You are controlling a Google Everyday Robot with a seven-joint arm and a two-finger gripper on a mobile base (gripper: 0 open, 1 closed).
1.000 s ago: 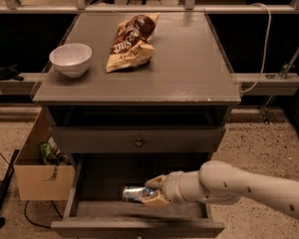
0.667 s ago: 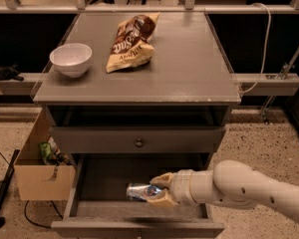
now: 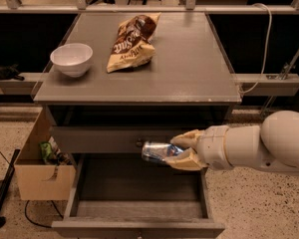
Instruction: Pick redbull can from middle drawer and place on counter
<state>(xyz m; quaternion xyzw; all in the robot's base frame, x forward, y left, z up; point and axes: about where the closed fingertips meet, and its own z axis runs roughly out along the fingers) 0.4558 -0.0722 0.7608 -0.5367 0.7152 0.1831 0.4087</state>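
My gripper (image 3: pixel 182 150) reaches in from the right and is shut on the redbull can (image 3: pixel 155 151), a slim blue-and-silver can held on its side. The can hangs above the open middle drawer (image 3: pixel 139 183), level with the closed drawer front above it. The drawer's grey floor shows nothing on it. The counter (image 3: pixel 189 59) is the grey cabinet top, higher up and behind the can.
A white bowl (image 3: pixel 71 59) sits at the counter's left edge and a yellow-brown chip bag (image 3: pixel 132 43) lies at its middle back. A cardboard box (image 3: pixel 40 168) with items stands on the floor left of the cabinet. A white cable (image 3: pixel 261 44) hangs at the right.
My gripper has lifted the can up out of the drawer, from near its floor to the level of the upper drawer front, and shifted it right.
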